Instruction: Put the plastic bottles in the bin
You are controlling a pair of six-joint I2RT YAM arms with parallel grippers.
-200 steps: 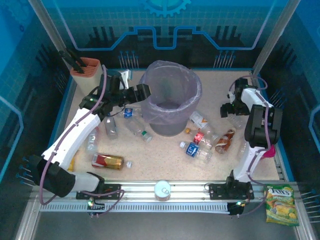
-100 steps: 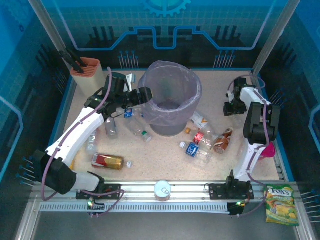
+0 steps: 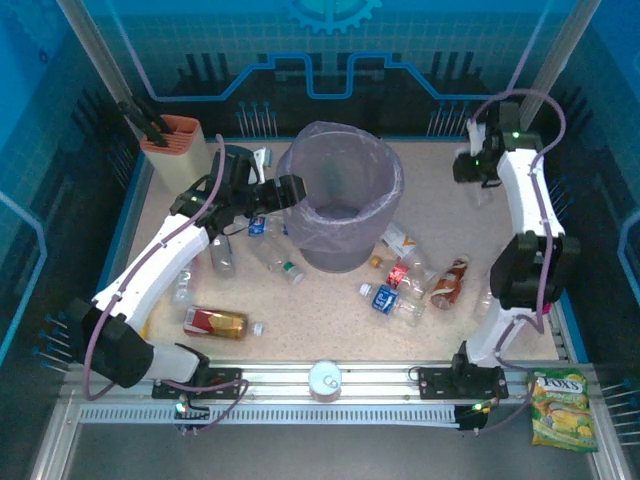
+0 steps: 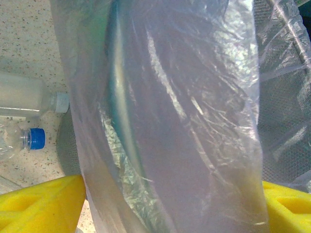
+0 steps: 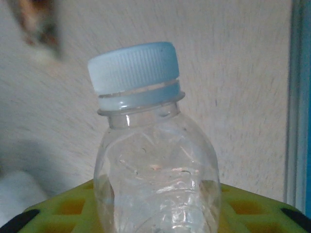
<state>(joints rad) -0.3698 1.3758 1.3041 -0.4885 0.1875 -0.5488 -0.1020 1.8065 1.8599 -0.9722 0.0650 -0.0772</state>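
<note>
Loose bottles [image 3: 395,300] lie on the table right of the bin [image 3: 335,255], the left gripper [image 3: 287,190] gapes around its left rim, and by the far right corner the right gripper [image 3: 470,168] clamps a clear bottle [image 5: 155,160], cap outward, the bin to its left.

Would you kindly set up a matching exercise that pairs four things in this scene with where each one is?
Things:
1. bin
2. knife block
3. candy bag
4. pale-capped bottle

Places:
A. far left corner of the table
B. between the pads of the right gripper
C. lower right corner of the top view
D. mid-table, toward the far side

Pairs: 1-D, 2-A, 3-C, 4-B
</note>
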